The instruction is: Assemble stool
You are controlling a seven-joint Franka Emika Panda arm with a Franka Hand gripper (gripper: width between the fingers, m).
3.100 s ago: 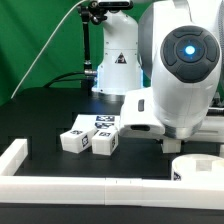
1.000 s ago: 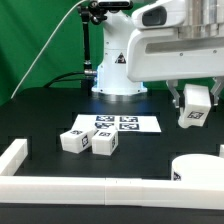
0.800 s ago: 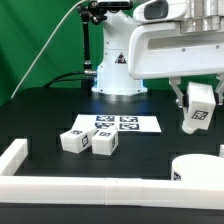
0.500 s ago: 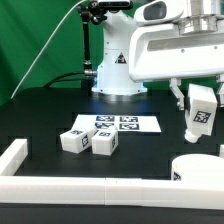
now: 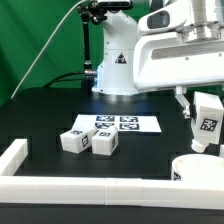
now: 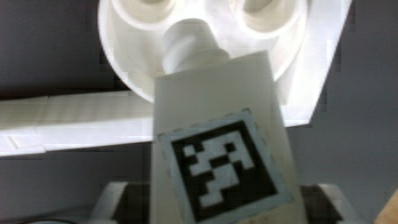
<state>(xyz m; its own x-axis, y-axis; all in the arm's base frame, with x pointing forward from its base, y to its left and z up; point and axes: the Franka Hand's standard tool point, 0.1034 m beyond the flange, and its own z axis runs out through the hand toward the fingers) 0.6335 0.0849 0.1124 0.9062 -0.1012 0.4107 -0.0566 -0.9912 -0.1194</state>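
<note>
1. Gripper [image 5: 202,103] jaws are closed on the upper end of one stool leg [image 5: 208,124], open only as wide as the leg. In the wrist view the fingers [image 6: 118,196] flank its tagged face on either side.
2. Below the gripper the held leg hangs slightly tilted and clear of the table [image 5: 40,115]. Its narrower free end points down and away from the fingers.
3. I judge the leg stiff, light moulded plastic, in no danger of crushing. Its smooth faces could let it pivot or slide in a loose pinch. Opposite flat sides near the upper end are the place to hold, as the gripper does now, which leaves the lower end free for mating.
4. Directly under the gripper lies the seat [image 5: 200,168], a thick rigid disc with round sockets showing in the wrist view. The leg tip is very near it, but I cannot tell whether they touch. The disc looks heavy enough to stay put under a gentle push.
5. Well apart from the gripper, toward the exterior view's left, two loose legs [image 5: 90,141] lie side by side, just beside the marker board [image 5: 125,123].
6. Farthest out, the border rail [image 5: 90,186] runs alongside the seat.
</note>
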